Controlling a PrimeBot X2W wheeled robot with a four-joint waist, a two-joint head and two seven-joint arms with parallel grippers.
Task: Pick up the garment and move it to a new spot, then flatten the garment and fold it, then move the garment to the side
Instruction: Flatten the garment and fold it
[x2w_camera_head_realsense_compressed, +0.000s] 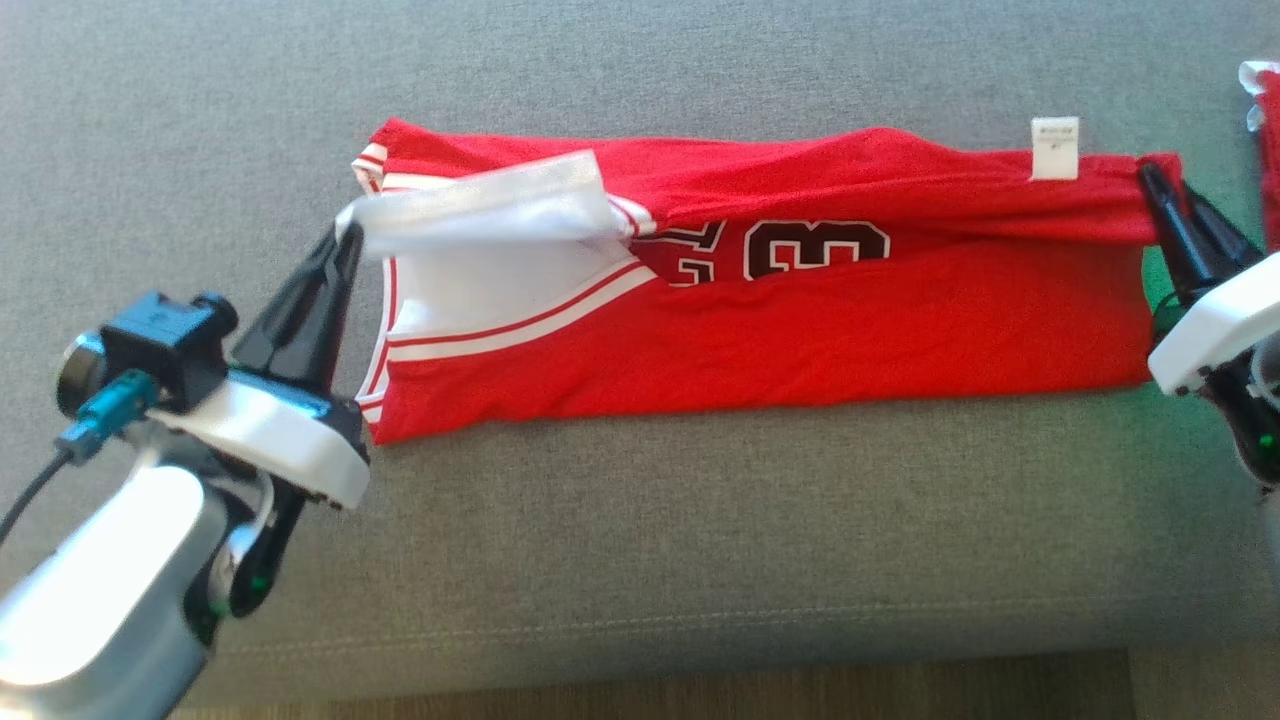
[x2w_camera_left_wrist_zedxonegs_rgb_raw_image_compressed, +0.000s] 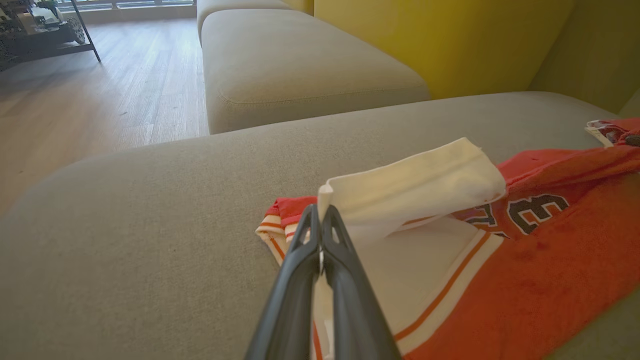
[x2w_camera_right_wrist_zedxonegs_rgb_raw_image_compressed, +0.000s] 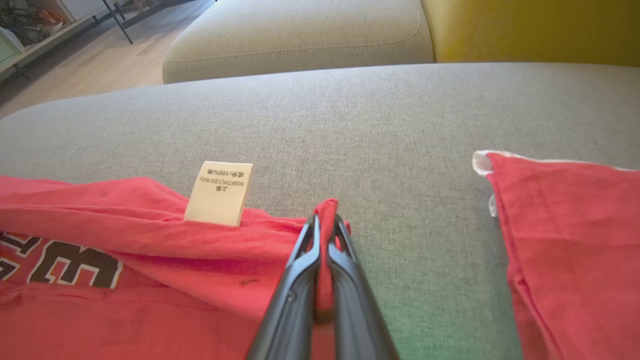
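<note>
Head view showed me the red jersey (x2w_camera_head_realsense_compressed: 760, 320) stretched along the grey sofa cushion (x2w_camera_head_realsense_compressed: 640, 560), nearer its far edge. My left gripper (x2w_camera_head_realsense_compressed: 347, 235) had its jaws clamped on the white armhole corner. My right gripper (x2w_camera_head_realsense_compressed: 1150, 180) pinched the red hem corner, just beside the care label (x2w_camera_head_realsense_compressed: 1054, 148). Another red cloth (x2w_camera_head_realsense_compressed: 1268, 150) lay apart at the cushion's right edge.

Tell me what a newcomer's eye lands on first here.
A red basketball jersey with white trim and dark numerals lies stretched across the grey fabric sofa cushion. The left gripper pinches its white-trimmed end and the right gripper its red corner, both shut on cloth. A white care label stands up from its far edge.
</note>
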